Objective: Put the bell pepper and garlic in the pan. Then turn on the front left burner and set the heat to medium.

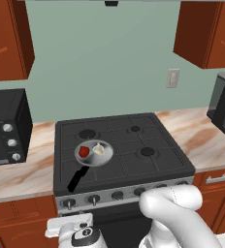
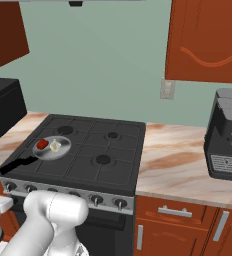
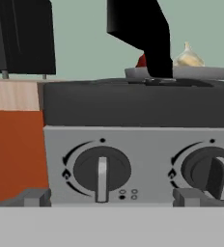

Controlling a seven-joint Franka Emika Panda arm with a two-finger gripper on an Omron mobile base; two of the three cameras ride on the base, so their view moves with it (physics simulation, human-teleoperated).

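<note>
Stove [image 1: 134,145], black, four burners, set between marble counters [image 1: 17,169]: a silver pan [image 1: 93,153] sits on its near left burner, black handle [image 1: 77,178] pointing toward the front edge, with the red bell pepper [image 1: 84,151] on the left and the cream garlic [image 1: 99,149] just beside it on the right, both inside the pan. The gripper [image 3: 112,198] hangs low in front of the stove's control panel, jaws spread fully wide and holding nothing, facing the leftmost knob [image 3: 102,171], with a second knob [image 3: 213,171] to its right. A black microwave [image 1: 5,127] stands on the left counter, a dark coffee machine [image 2: 228,135] on the right.
</note>
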